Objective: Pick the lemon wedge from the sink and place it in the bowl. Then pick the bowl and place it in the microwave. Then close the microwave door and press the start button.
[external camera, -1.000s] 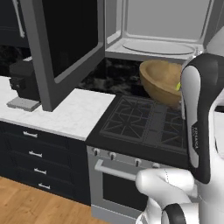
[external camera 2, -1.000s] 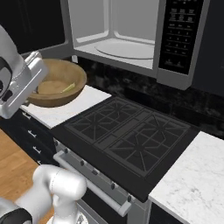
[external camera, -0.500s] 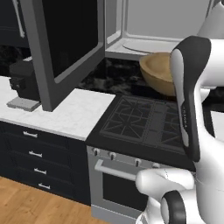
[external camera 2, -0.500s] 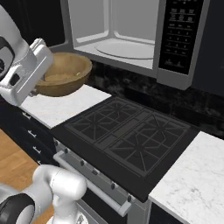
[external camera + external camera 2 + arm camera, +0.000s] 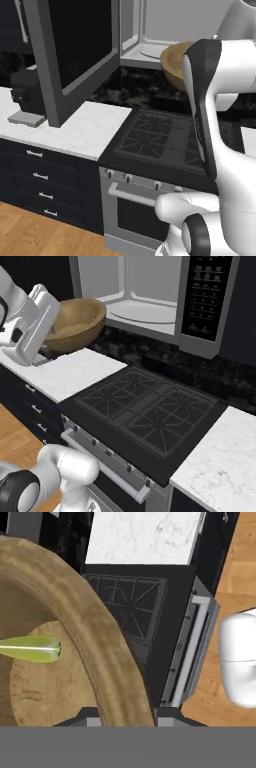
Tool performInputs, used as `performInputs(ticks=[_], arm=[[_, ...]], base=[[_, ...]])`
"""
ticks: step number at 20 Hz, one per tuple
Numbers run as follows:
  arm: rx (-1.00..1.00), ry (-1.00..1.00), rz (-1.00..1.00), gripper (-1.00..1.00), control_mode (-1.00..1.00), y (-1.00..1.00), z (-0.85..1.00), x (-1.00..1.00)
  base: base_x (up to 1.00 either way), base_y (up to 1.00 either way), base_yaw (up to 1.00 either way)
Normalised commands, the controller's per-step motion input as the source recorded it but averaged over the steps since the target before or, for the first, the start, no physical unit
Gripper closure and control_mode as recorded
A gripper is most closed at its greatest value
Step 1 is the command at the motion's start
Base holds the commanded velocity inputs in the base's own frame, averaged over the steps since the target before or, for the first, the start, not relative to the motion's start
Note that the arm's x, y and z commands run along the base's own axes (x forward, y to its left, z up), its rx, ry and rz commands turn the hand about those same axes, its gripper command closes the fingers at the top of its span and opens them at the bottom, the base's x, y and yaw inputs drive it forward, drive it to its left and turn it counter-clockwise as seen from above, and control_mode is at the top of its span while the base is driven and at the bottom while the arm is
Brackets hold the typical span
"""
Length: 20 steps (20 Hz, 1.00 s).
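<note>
1. The microwave [image 5: 150, 296] carries a dark control strip [image 5: 204, 298] down its right side, with rows of small pale markings on it; they are too small to read. No other writing can be made out.
2. The bowl [image 5: 75, 323] is light-brown wood with visible grain, held up in the air just in front of the lower left corner of the microwave's open mouth, above the black stove top. In the left base view the bowl [image 5: 176, 65] shows beside the arm, at the level of the microwave's floor.
3. Inside the bowl [image 5: 75, 652] lies the lemon wedge [image 5: 31, 648], a small yellow-green sliver resting on the flat bottom, well in from the rim.
4. The gripper [image 5: 122, 719] clasps the rim of the bowl: in the hand view the wooden wall runs down between the two dark finger tips [image 5: 85, 716].
5. The microwave's pale cavity holds a round glass plate [image 5: 145, 311] on its floor.
6. The microwave door [image 5: 75, 55], dark glass in a grey frame, stands swung wide open to the left, over the counter.
7. Below the microwave sits a black stove top [image 5: 145, 416] with grates, and an oven front with knobs and a bar handle [image 5: 137, 195].
</note>
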Motion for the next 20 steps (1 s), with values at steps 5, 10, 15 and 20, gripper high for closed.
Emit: performInputs(ticks=[5, 10, 15, 20], arm=[[0.00, -0.10, 0.00, 1.00, -1.00, -0.29, 0.27, 0.37], [0.00, -0.02, 0.00, 1.00, -1.00, -0.22, 0.25, 0.54], [0.00, 0.00, 0.00, 1.00, -1.00, -0.24, 0.14, 0.65], [0.00, 0.00, 0.00, 1.00, -1.00, -0.34, 0.02, 0.75]], base=[[0.00, 0.00, 0.00], [0.00, 0.00, 0.00], [0.00, 0.00, 0.00], [0.00, 0.00, 0.00]])
